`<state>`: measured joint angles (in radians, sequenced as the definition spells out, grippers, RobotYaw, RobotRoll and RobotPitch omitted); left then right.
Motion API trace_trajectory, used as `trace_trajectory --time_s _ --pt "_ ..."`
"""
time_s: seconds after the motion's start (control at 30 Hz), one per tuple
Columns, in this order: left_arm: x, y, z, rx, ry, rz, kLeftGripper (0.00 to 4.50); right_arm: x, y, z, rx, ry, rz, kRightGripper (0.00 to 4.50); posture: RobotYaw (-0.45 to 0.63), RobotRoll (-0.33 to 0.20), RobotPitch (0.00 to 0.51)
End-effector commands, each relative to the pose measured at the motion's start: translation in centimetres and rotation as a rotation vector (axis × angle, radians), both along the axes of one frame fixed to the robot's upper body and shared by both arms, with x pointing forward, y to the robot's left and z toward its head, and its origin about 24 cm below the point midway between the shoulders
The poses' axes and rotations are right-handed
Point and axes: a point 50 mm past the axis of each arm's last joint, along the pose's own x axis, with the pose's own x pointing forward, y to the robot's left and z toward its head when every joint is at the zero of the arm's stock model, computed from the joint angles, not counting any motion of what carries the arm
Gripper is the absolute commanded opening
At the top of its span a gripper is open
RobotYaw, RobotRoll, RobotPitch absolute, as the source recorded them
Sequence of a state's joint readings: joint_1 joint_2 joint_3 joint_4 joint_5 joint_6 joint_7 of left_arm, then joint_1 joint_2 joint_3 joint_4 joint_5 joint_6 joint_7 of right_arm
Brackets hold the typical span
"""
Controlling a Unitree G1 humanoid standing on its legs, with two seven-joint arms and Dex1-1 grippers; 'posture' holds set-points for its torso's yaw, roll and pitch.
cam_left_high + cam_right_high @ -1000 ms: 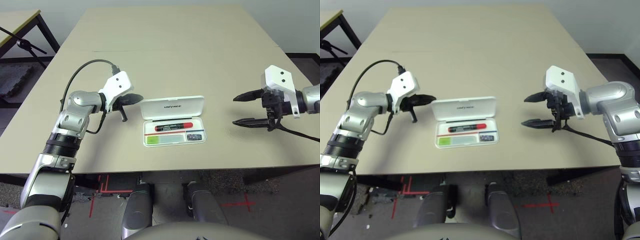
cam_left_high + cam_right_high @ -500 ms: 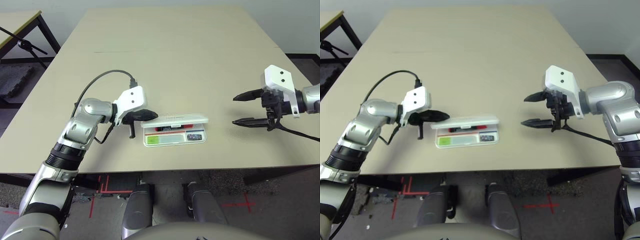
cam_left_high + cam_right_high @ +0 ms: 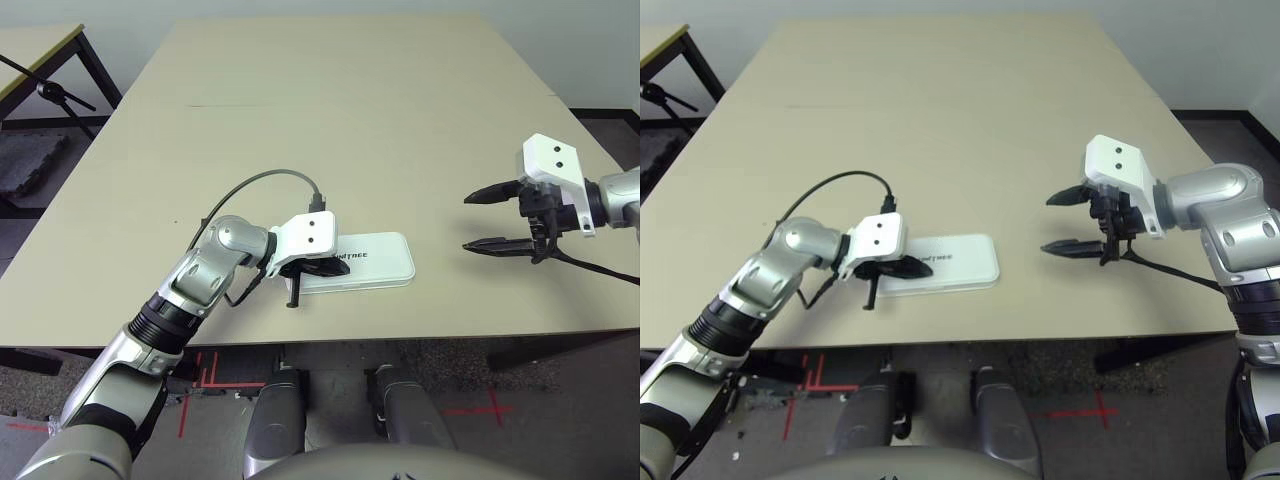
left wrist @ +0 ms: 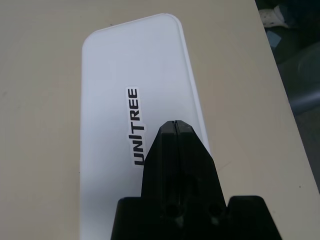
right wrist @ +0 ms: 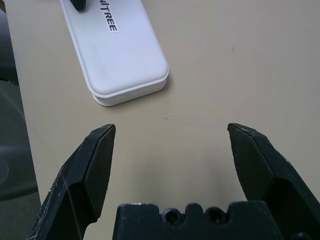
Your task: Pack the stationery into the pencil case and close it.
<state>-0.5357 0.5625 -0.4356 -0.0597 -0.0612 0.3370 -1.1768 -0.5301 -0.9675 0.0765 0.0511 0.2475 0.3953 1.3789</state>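
Note:
The white pencil case (image 3: 372, 261) lies flat near the table's front edge with its lid down and the black "UNITREE" print facing up. The stationery is hidden inside it. My left gripper (image 3: 335, 266) is shut, and its joined black fingertips (image 4: 174, 125) rest on top of the lid at the case's left end, just beside the print. My right gripper (image 3: 467, 222) hovers open well to the right of the case, with nothing between its fingers (image 5: 102, 150). The case's right end (image 5: 125, 55) lies beyond them, apart from them.
The beige table (image 3: 350, 120) stretches bare behind the case. Its front edge (image 3: 400, 338) runs close below the case. A black cable (image 3: 262, 183) loops from my left wrist. A second table and a black stand (image 3: 45, 90) are at the far left.
The lid has swung from standing open to flat shut, covering the marker, the highlighter and the block. My left gripper swept right and back toward me with it onto the lid. The right gripper barely moved.

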Motion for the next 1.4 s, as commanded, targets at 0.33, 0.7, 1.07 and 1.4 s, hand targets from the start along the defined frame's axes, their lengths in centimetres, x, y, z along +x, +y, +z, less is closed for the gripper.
trace_trajectory --time_s 0.33,0.7,1.07,1.4 --pt "0.5 1.1 -1.4 0.087 0.029 0.096 0.05 0.2 0.6 -0.8 0.000 0.004 0.009 4.50 0.02 0.000 0.100" --pt "5.9 8.4 6.2 -0.507 -0.235 0.761 2.49 4.8 -1.0 -0.5 0.263 -0.247 -0.433 4.50 0.01 0.000 0.105" --pt "6.0 21.2 5.5 -0.719 -0.483 1.465 4.47 7.1 -7.5 -3.4 0.371 -0.494 -1.162 4.50 0.04 0.000 0.129" --pt "5.3 23.2 2.7 -0.759 -0.510 1.656 4.47 5.6 -10.5 -6.7 0.342 -0.564 -1.495 4.50 0.03 0.000 0.170"
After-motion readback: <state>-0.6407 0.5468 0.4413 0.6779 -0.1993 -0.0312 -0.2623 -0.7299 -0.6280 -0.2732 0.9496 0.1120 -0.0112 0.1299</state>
